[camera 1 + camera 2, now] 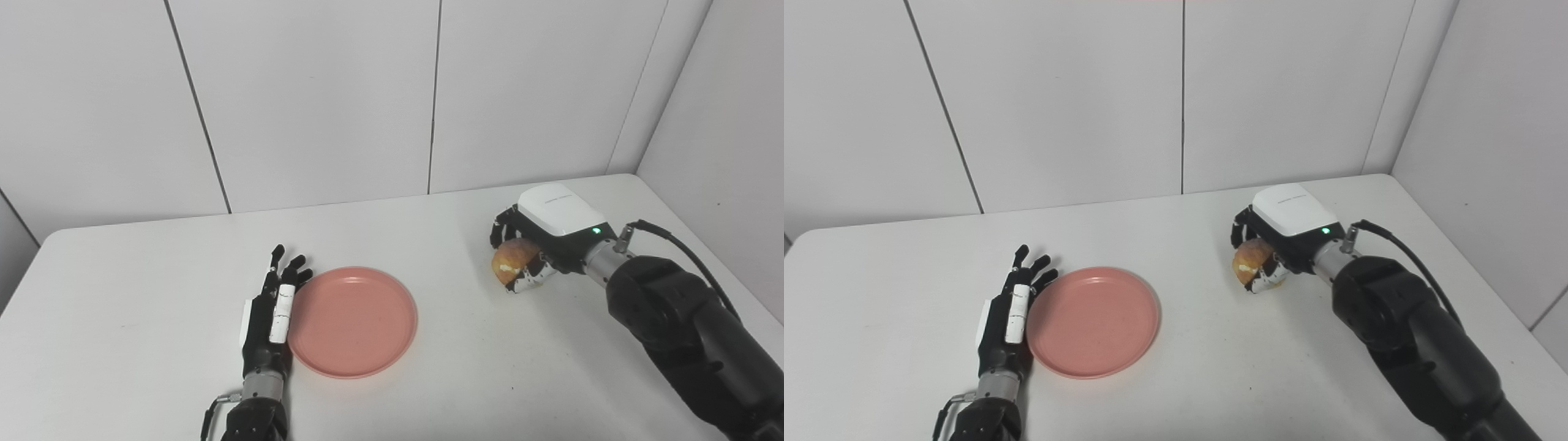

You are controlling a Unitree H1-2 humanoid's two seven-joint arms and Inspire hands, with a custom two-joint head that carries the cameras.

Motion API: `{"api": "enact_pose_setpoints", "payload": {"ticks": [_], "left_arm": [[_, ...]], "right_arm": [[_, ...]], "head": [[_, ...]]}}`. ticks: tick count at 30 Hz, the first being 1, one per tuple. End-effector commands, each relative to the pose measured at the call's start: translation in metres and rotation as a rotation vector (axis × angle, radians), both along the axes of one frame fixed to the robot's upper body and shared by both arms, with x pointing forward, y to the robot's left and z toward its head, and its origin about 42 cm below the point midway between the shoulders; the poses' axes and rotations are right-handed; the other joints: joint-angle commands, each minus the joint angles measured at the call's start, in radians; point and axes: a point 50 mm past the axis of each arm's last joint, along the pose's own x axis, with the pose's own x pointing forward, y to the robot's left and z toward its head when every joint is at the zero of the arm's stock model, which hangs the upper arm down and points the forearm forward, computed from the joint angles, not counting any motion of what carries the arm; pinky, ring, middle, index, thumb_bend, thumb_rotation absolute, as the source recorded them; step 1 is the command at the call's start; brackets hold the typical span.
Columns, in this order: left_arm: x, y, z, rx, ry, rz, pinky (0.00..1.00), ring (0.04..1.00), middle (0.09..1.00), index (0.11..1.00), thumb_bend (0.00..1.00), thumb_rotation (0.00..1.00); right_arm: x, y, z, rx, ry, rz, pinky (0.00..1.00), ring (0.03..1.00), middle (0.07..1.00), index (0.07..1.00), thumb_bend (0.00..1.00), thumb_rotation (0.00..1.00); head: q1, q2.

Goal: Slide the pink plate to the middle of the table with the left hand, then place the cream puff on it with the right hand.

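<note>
Bench (153, 294): white, fills the lower half of frame, walls behind. Pink plate (353, 320) sits lower centre, a bit left of mid-frame, empty. Right hand (533, 248) at centre right, fingers curled round the cream puff (513, 260), puff held at or just above the bench surface; can't tell if it's lifted clear. Left hand (274, 309) stands on its edge w/ fingers stretched & apart, holding nothing, its palm side touching the plate's left rim.

Step in hand, by my read: plate looks about placed, so carrying the puff over is next. To do it well: lift enough to clear the plate rim, travel toward lower centre, come down over the plate's middle, let go low so the puff doesn't roll. Grip should stay light, since a puff prob squashes easily. Left hand resting on the rim could steady the plate vs. sliding.

Views: left eye view shows the pale cream side of the puff & the thumb under it more plainly. Right eye view shows more of the right wall & the bench's right corner.
</note>
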Motion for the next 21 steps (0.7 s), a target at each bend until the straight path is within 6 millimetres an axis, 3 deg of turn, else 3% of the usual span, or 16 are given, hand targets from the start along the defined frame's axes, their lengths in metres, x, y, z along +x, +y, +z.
{"api": "enact_pose_setpoints", "payload": {"ticks": [1,7,11,13,14,16,19,21], "left_arm": [[-0.009,-0.006,-0.022,0.012,0.096,-0.004,0.82,0.819,0.869,0.946,0.93,0.89],[-0.010,-0.009,-0.021,-0.010,0.097,0.005,0.82,0.836,0.873,0.931,0.90,0.87],[-0.012,-0.015,-0.018,-0.006,0.093,0.000,0.82,0.841,0.880,0.943,0.95,0.89],[-0.012,-0.020,-0.017,-0.007,0.091,-0.001,0.81,0.840,0.880,0.940,0.95,0.89],[-0.013,-0.022,-0.017,-0.006,0.091,-0.001,0.81,0.842,0.882,0.939,0.94,0.89],[-0.014,-0.027,-0.016,-0.005,0.094,0.003,0.81,0.844,0.884,0.939,0.94,0.89],[-0.014,-0.034,-0.014,-0.001,0.094,0.009,0.82,0.839,0.881,0.934,0.94,0.93],[-0.014,-0.038,-0.015,-0.002,0.093,0.012,0.82,0.841,0.878,0.932,0.94,0.94]], "right_arm": [[-0.002,0.016,0.027,-0.008,-0.105,0.067,0.36,0.424,0.501,0.496,0.52,0.00],[-0.002,0.048,0.029,0.039,-0.090,0.120,0.30,0.401,0.474,0.519,0.52,0.00],[0.001,0.066,0.029,0.088,-0.071,0.154,0.31,0.402,0.486,0.518,0.52,0.00],[0.002,0.073,0.026,0.108,-0.073,0.173,0.38,0.428,0.492,0.497,0.52,0.00],[0.002,0.076,0.025,0.113,-0.074,0.184,0.51,0.464,0.497,0.469,0.52,0.00],[0.003,0.080,0.023,0.116,-0.067,0.199,0.56,0.480,0.498,0.456,0.52,0.00],[0.005,0.086,0.018,0.120,-0.051,0.220,0.31,0.400,0.485,0.515,0.52,0.00],[0.006,0.087,0.013,0.127,-0.046,0.238,0.29,0.395,0.479,0.522,0.52,0.00]], "head": [[0.000,0.001],[0.035,0.005],[0.077,0.008],[0.104,0.011],[0.125,0.014],[0.143,0.017],[0.164,0.017],[0.181,0.016]]}}
